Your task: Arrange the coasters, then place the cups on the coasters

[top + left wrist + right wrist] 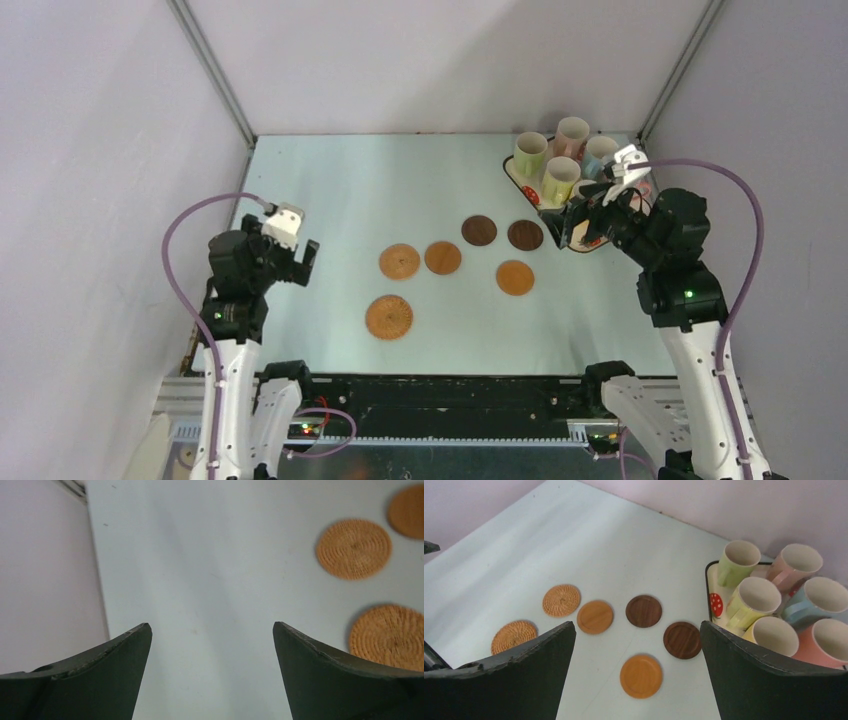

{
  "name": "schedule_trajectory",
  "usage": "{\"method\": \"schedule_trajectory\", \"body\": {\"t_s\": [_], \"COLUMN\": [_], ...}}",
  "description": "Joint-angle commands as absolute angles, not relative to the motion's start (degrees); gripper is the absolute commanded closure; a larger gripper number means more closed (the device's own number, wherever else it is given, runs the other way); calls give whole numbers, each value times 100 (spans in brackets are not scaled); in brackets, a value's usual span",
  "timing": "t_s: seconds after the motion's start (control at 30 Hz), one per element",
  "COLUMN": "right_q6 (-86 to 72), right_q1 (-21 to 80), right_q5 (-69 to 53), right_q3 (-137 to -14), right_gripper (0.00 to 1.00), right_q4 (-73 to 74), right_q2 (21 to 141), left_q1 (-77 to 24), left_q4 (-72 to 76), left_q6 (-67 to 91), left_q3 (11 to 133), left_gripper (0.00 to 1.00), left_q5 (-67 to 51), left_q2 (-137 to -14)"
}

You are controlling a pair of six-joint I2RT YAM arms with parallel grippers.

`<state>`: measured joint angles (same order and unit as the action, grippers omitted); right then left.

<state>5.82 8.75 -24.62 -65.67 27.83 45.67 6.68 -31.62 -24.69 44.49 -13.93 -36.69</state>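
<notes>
Apparently 6 cups (758,596) fill the tray (715,586); left fingers (100,672) and right fingers (769,680) gape empty.

This is looking like a robotics lab test cell: plain pale panels (100,120) are boxing in a light surface (330,180), metal frame posts (212,70) are rising at 11 and 1 o'clock, and the left arm (238,270) and right arm (680,280) are sitting bolted to a black rail (440,395) at 6 o'clock, purple cables (166,250) looping off them, a green status light (688,293) glowing
</notes>
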Motion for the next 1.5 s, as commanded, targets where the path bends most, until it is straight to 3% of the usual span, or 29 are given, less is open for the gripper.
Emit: {"method": "schedule_trajectory", "body": {"t_s": [0.0,0.2,0.43,1.1,1.47], "right_q6": [730,769,819,822,834], "right_q1": [997,1152,1173,1186,1204], "right_q5": [-2411,-2304,-2237,-2259,-2239], "right_q3": [-6328,-6243,-6156,-6047,-6031], "right_gripper": [0,0,0,0,0], "right_q4": [2348,2223,2168,2064,2042], "right_q2": [4538,4567,4571,4692,4729], "left_q1": [672,165,-2170,-3796,-4537], "left_q4": [-3563,-3221,-2091,-1589,-999], "left_q6": [-3323,-3537,-3535,-3731,-3729], "left_q3": [4172,3538,2877,3071,3046], "left_gripper": [2,2,2,2,2], "left_q5": [-2084,-1673,778,350,1361], "left_q2": [-3488,-3525,-4359,-5893,-7047]}}
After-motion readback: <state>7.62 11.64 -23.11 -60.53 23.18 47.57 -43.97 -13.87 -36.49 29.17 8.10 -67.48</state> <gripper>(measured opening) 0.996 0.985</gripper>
